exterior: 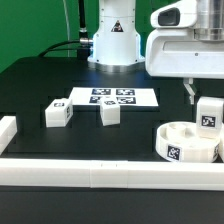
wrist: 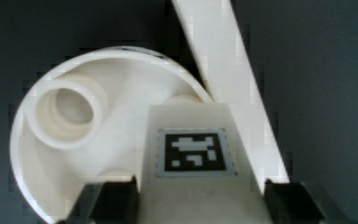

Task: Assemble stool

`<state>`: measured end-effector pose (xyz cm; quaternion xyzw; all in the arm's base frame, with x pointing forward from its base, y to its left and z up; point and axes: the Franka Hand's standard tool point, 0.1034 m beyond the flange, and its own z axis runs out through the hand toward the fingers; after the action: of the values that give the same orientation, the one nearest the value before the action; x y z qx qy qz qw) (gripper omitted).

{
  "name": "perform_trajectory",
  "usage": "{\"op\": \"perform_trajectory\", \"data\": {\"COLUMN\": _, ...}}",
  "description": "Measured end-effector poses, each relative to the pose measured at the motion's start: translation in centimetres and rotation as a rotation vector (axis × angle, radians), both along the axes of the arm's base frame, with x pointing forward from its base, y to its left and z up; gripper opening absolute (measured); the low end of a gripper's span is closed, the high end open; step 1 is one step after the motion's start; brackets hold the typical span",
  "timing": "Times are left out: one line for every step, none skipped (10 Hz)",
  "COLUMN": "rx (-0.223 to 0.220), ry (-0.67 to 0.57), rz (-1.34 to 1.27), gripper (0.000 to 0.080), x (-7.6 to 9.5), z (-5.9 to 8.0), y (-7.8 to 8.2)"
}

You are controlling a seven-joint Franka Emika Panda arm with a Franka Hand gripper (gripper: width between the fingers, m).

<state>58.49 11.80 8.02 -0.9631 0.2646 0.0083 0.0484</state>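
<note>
Exterior view: gripper (exterior: 203, 100) at exterior view's right, clenched on held leg (exterior: 208, 115), tag facing camera. Held leg hangs over right rim of seat (exterior: 183, 143); contact with rim hard to judge. First loose leg (exterior: 57, 113) and second loose leg (exterior: 110, 113) lie well apart from seat, toward exterior view's left, in front of marker board (exterior: 112, 97). Border rail (exterior: 100, 176) runs along near edge.

Wrist view: fingers (wrist: 108, 200) flank held leg (wrist: 197, 150), one each side, pressed against it. Seat (wrist: 69, 110) lies below leg, socket hole beside it.
</note>
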Motion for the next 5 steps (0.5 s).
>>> {"op": "perform_trajectory", "data": {"rx": 0.003, "ry": 0.011, "rz": -0.094, "gripper": 0.0338, "x": -0.03, "z": 0.00, "y": 0.13}}
{"op": "perform_trajectory", "data": {"rx": 0.005, "ry": 0.018, "rz": -0.168, "gripper": 0.0338, "x": -0.04, "z": 0.01, "y": 0.18}}
{"op": "perform_trajectory", "data": {"rx": 0.016, "ry": 0.024, "rz": -0.236, "gripper": 0.0338, "x": 0.00, "z": -0.01, "y": 0.16}}
{"op": "perform_trajectory", "data": {"rx": 0.033, "ry": 0.035, "rz": -0.351, "gripper": 0.0338, "x": 0.06, "z": -0.01, "y": 0.17}}
{"op": "perform_trajectory", "data": {"rx": 0.048, "ry": 0.048, "rz": -0.433, "gripper": 0.0338, "x": 0.08, "z": 0.00, "y": 0.18}}
